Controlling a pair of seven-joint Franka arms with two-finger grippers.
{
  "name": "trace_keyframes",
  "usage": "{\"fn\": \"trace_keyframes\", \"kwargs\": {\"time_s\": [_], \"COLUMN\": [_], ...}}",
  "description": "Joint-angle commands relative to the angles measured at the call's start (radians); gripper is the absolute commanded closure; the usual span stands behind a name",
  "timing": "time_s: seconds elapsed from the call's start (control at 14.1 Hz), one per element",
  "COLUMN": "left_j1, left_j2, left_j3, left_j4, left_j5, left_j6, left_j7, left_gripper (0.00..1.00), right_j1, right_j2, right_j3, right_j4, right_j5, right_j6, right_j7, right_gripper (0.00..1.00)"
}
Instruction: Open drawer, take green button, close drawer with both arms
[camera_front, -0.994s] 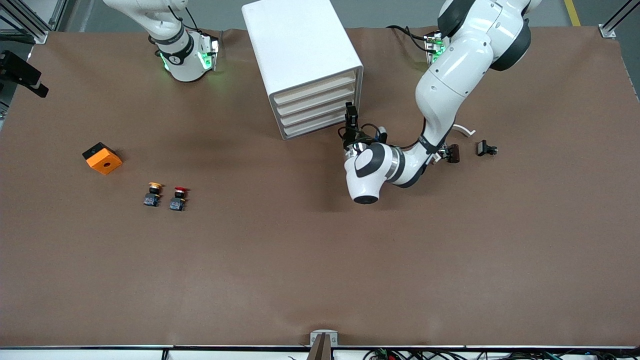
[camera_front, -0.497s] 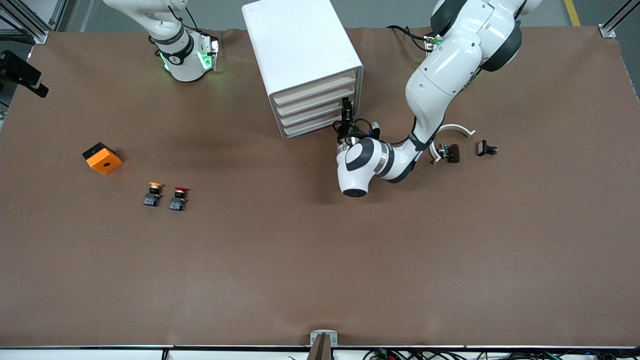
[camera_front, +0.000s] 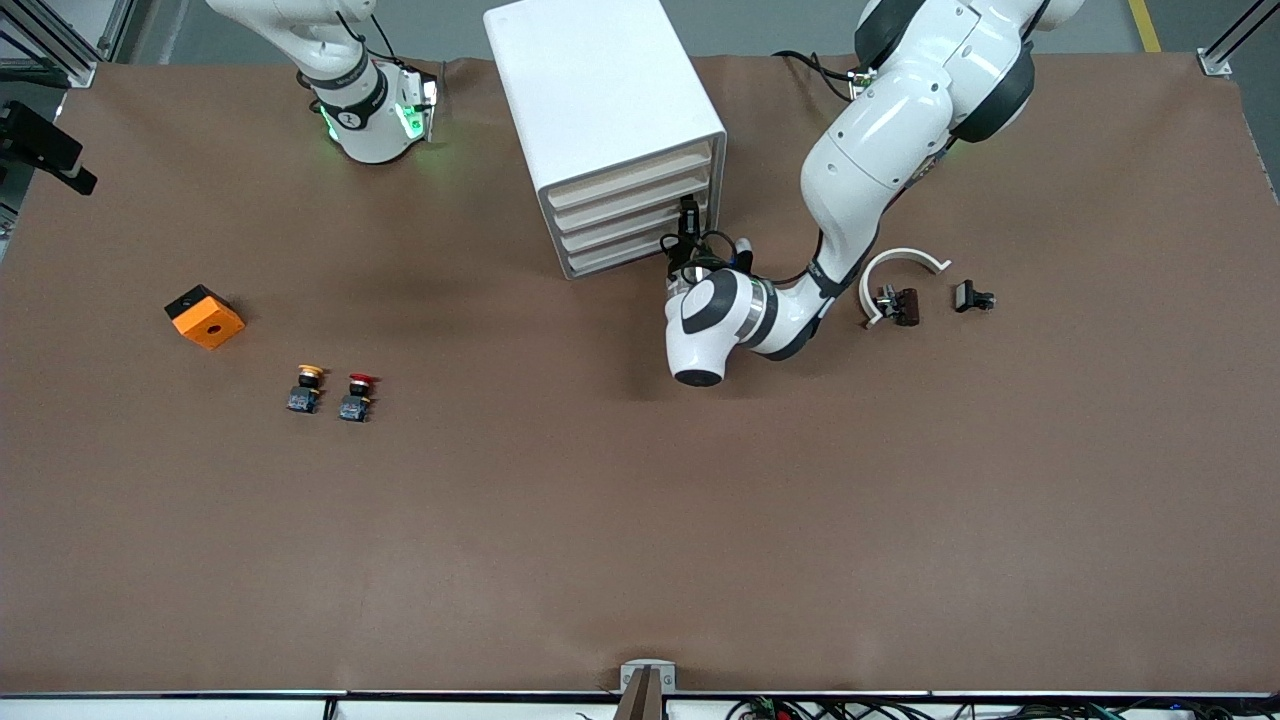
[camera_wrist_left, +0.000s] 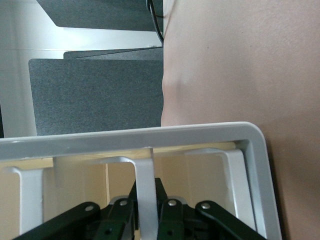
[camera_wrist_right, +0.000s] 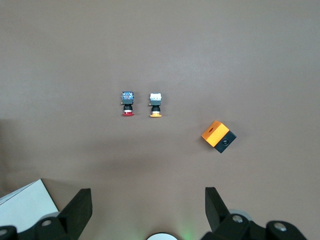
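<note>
On the brown table (camera_front: 640, 520), the left gripper (camera_front: 687, 222) meets the drawer (camera_front: 625, 254) front of the white cabinet (camera_front: 600, 90), fingers cut off; the right gripper (camera_wrist_right: 147, 207) waits spread wide; the green button stays unseen

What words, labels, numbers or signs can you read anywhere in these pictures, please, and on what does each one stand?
No text can be read for certain.
A small dark mark on the right arm's base ring: too small to read.
The cabinet, the orange block, the red-capped button and the yellow-capped button: no lettering shows.
The left gripper, at the drawer fronts: no marking shows.
</note>
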Motion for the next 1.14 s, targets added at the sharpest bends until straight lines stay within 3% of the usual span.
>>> {"fn": "trace_keyframes", "kwargs": {"time_s": [0.0, 0.57, 1.06], "left_j1": [-0.001, 0.037, 0.056], "left_j2": [0.014, 0.003, 0.002], "left_j3": [0.006, 0.013, 0.093], "left_j4": [0.029, 0.059, 0.122], "left_j5": [-0.015, 0.001, -0.003], "left_j6": [-0.015, -0.015, -0.011], "left_j7": [-0.017, -0.017, -0.017], "left_gripper": [0.9, 0.9, 0.9], "right_j1": [-0.007, -0.011, -0.01], "right_j2": [-0.011, -0.007, 0.073], "right_j3": [0.008, 0.005, 0.002], "right_j4": [0.005, 0.02, 0.026], "right_j5": [-0.014, -0.006, -0.015], "right_j6": [-0.004, -0.002, 0.021], "right_j7": [0.017, 0.018, 0.006], "right_gripper": [0.0, 0.0, 0.0]}}
